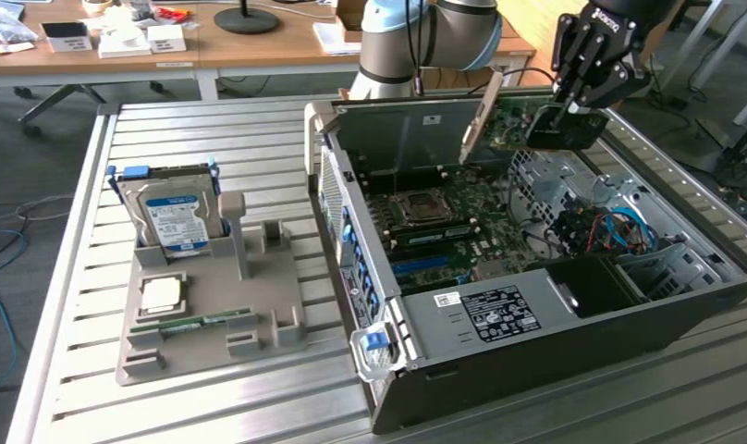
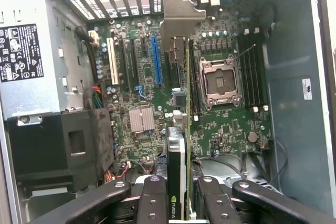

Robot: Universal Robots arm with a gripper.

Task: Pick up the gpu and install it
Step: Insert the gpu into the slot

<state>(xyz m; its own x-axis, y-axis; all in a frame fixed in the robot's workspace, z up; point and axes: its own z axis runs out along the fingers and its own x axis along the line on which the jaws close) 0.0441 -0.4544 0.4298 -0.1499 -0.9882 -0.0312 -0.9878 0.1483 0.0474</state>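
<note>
The gpu is a green card with a silver end bracket, and it hangs above the open computer case at the case's far side. My gripper is shut on its edge in the exterior view's right. In the wrist view the gpu shows edge-on between my black fingers, with its bracket pointing away toward the case's rear slots. My gripper holds it above the motherboard, between the blue slot and the bare processor socket. The card is clear of the board.
A grey holder stands on the slatted metal table in the exterior view's left. It carries a hard drive, a processor chip and a memory stick. Inside the case sit a grey power supply and coloured cables.
</note>
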